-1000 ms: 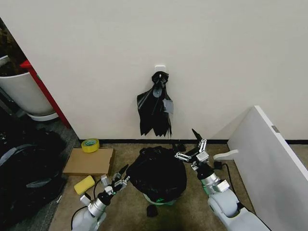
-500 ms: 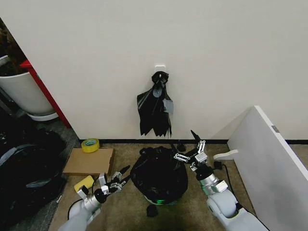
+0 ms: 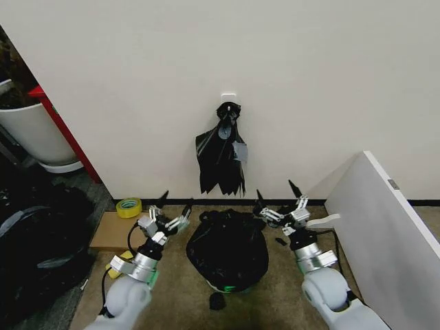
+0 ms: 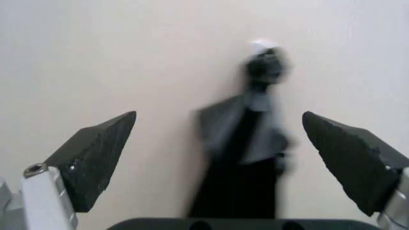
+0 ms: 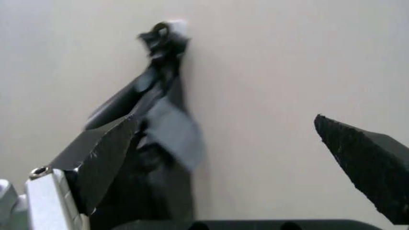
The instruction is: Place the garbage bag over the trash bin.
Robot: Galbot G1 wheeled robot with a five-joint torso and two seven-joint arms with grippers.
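Two grippers stood raised on either side of the round cream-white plastic trash bin with its pale green base, both with jaws spread wide apart and holding nothing. The left gripper hung just left of the bin's top; the right gripper hung just right of it, near the back. The large glossy black crinkly garbage bag sat draped over the bin, covering the mouth and most of the wall, only a strip of green base showing below. Judged from that, the bag looked already on, and the arms had let go.

Compared with a second ago: the left gripper had been low, near the yellow sponge-like block on the floor, then swung up and forward toward the flat brown cardboard sheet. The right gripper had been right at the bag's upper right edge; it lifted clear and now pointed at the wall. The bag itself barely shifted.

Both wrist views faced the narrow knotted bunch of black plastic with a grey tag hanging from a white wall hook. A yellow tape roll lay near the cardboard.
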